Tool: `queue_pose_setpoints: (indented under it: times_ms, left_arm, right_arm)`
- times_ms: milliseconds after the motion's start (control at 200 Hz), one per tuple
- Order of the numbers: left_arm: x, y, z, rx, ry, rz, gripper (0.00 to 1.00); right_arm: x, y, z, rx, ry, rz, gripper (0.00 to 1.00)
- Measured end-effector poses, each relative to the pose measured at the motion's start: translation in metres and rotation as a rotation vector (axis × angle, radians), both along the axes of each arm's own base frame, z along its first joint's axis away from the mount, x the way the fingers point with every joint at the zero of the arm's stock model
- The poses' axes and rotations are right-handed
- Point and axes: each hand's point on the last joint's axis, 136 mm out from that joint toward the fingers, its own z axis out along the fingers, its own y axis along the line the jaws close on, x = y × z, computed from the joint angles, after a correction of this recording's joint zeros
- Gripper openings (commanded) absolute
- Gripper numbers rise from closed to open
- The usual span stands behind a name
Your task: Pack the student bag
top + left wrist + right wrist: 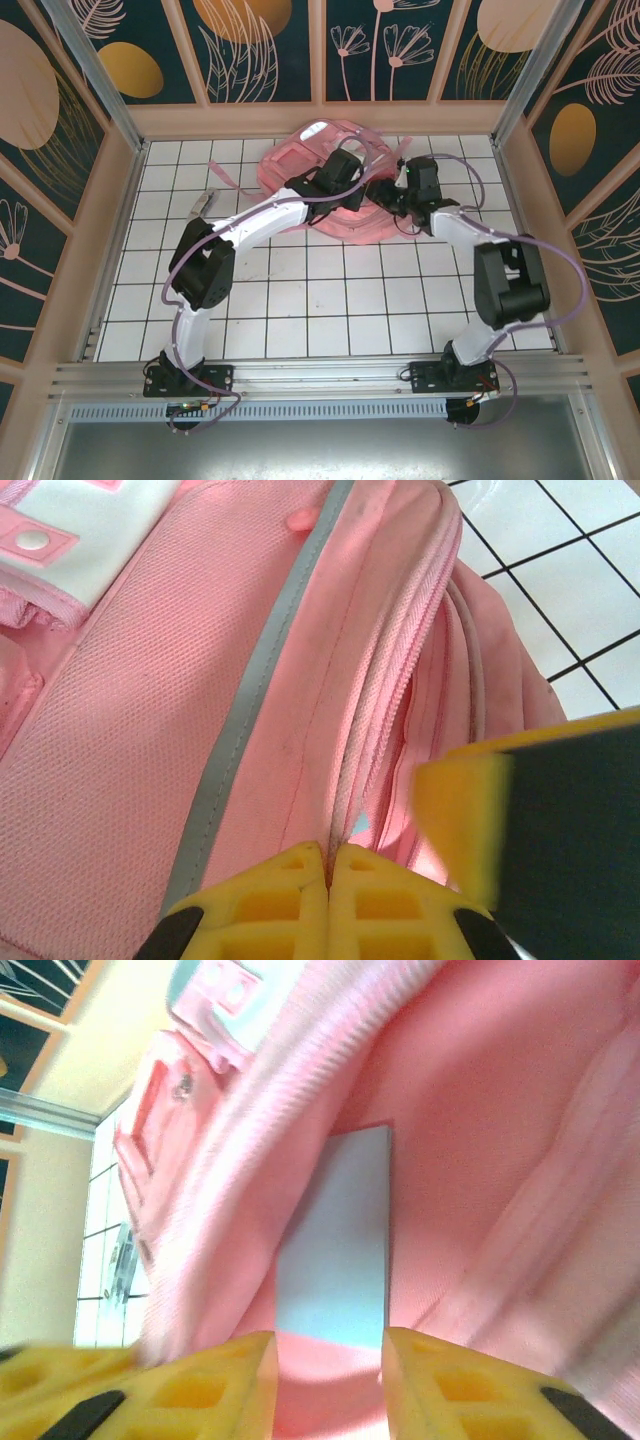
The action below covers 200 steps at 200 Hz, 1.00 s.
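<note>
A white tiled table is seen nearest, closed in by walls painted with dark leaf patterns. The student bag is laid at its far middle. The left gripper is clenched on the bag's zip edge. The right gripper is parted inside the opening, with a pale blue sheet just beyond; contact cannot be told.

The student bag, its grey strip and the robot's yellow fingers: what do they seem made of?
The student bag looks like matte woven pink fabric, its mesh weave visible. Its grey strip seems a smooth, faintly shiny tape, perhaps reflective. The yellow fingers look like matte moulded plastic or rubber, with hollow cells; which I cannot tell.
</note>
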Motion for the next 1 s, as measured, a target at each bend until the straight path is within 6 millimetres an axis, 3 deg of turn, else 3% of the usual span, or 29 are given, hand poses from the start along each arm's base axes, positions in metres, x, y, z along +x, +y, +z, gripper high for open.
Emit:
queue_pose_setpoints:
  times_ms: [140,170,255,300,400,500,625,730,1000]
  left_arm:
    - [-0.007,0.015,-0.001,0.007,0.007,0.011,0.0]
    - [-0.008,0.019,-0.001,0.008,0.009,0.014,0.0]
    - [-0.015,0.03,-0.002,0.014,0.017,0.02,0.0]
    - [-0.02,0.035,-0.002,0.017,0.019,0.022,0.17]
    - [-0.031,0.049,-0.003,0.021,0.03,0.039,0.66]
    - [-0.037,0.07,0.004,0.01,0.028,0.082,0.98]
    - [-0.025,0.115,0.019,-0.001,-0.002,0.191,0.99]
    - [-0.006,0.167,0.027,0.003,-0.035,0.319,0.99]
    - [0.036,0.31,-0.006,0.084,0.001,0.657,0.99]
  right_arm:
    - [-0.018,-0.021,0.035,-0.086,-0.076,-0.044,0.83]
    - [-0.02,-0.026,0.041,-0.104,-0.088,-0.06,0.97]
    - [-0.025,-0.039,0.056,-0.14,-0.121,-0.106,0.99]
    - [-0.027,-0.046,0.062,-0.149,-0.133,-0.13,0.99]
    - [-0.027,-0.061,0.075,-0.144,-0.16,-0.173,0.99]
    - [-0.023,-0.079,0.083,-0.128,-0.173,-0.208,0.99]
    - [-0.021,-0.086,0.084,-0.122,-0.175,-0.222,0.99]
    - [-0.022,-0.082,0.083,-0.111,-0.17,-0.204,0.99]
    - [-0.027,-0.054,0.054,-0.116,-0.098,-0.15,0.99]
